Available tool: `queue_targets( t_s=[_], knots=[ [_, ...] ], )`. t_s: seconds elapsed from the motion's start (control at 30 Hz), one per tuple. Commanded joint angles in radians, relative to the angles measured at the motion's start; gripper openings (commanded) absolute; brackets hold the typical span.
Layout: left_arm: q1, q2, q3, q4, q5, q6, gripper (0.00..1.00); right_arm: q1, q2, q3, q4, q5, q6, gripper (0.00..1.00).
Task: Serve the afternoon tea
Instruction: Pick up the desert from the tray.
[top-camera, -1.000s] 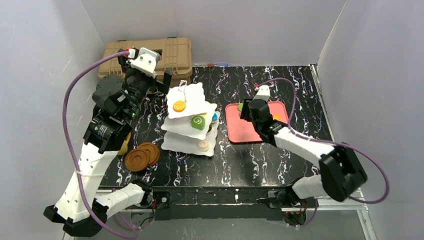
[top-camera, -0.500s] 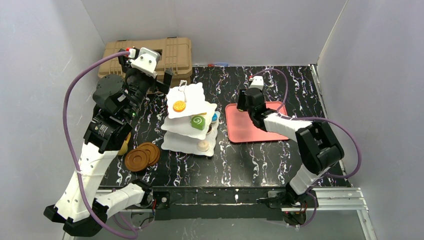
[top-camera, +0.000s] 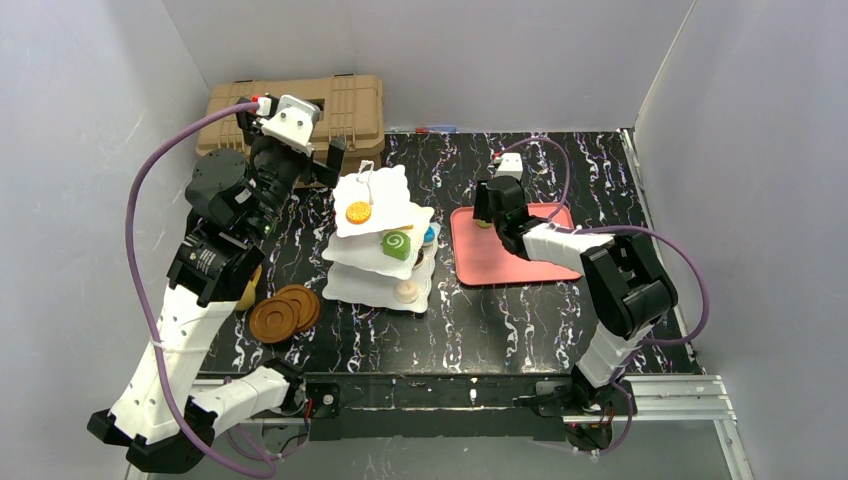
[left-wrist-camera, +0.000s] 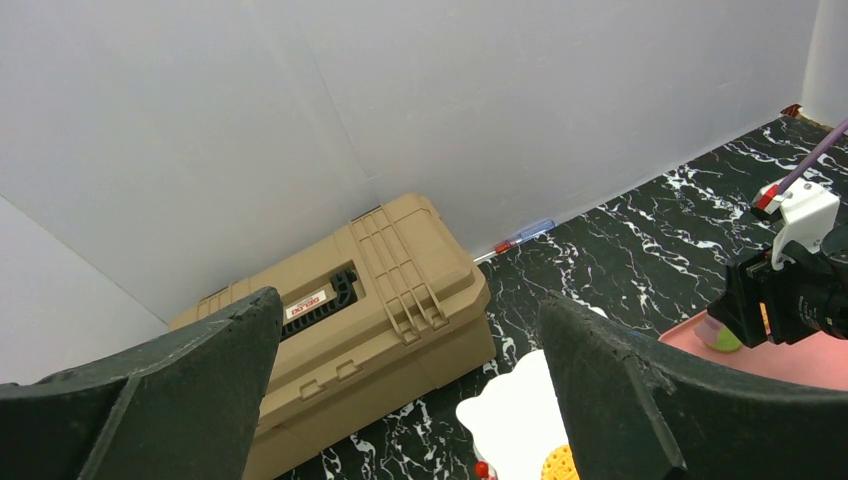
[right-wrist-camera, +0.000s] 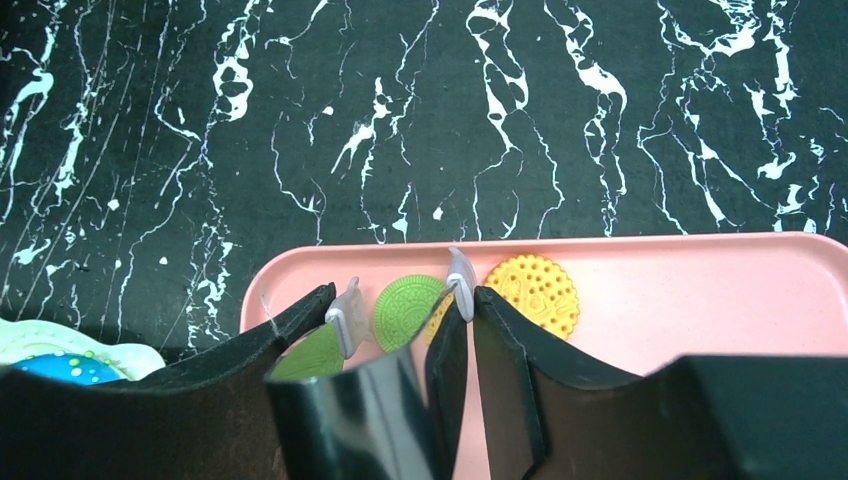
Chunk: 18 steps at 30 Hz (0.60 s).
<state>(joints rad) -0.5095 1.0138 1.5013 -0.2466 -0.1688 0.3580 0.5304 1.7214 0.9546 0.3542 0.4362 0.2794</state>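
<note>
The white three-tier stand (top-camera: 380, 235) with a wire loop top holds small pastries: an orange cookie (top-camera: 358, 212) and a green roll (top-camera: 396, 244). Its top plate also shows in the left wrist view (left-wrist-camera: 520, 420). My left gripper (top-camera: 325, 165) is open and empty, just left of the stand's top (left-wrist-camera: 410, 400). My right gripper (right-wrist-camera: 400, 330) is part open around black tongs (right-wrist-camera: 400, 390). The tongs' pale tips straddle a green cookie (right-wrist-camera: 408, 310) on the pink tray (right-wrist-camera: 700, 290). A yellow cookie (right-wrist-camera: 533, 292) lies beside it. Brown saucers (top-camera: 285, 310) lie front left.
The tan hard case (top-camera: 340, 105) stands at the back left, behind my left gripper (left-wrist-camera: 370, 310). The pink tray (top-camera: 520, 262) lies right of the stand. A yellow cup (top-camera: 248, 290) is partly hidden under my left arm. A pen (top-camera: 435, 129) lies by the back wall.
My right gripper has moved back and down to the tray's far left corner, and the right arm has folded in. The left arm has not moved.
</note>
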Motion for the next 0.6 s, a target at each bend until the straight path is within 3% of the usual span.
queue_targets(
  t_s=[0.0,0.37,0.43,0.57],
  knots=[
    [0.005,-0.008,0.022,0.018,-0.001,-0.006,0.98,-0.004,0.022,0.046,0.058,0.009,-0.017,0.59],
    [0.004,-0.009,0.026,0.018,0.003,-0.007,0.98,-0.004,-0.035,-0.056,0.054,-0.002,0.02,0.58],
    [0.005,-0.009,0.027,0.019,0.002,-0.006,0.98,-0.003,-0.036,-0.06,0.053,-0.007,0.021,0.53],
    [0.005,-0.01,0.029,0.014,0.003,-0.005,0.98,-0.003,-0.07,-0.055,0.04,-0.01,0.019,0.35]
  ],
)
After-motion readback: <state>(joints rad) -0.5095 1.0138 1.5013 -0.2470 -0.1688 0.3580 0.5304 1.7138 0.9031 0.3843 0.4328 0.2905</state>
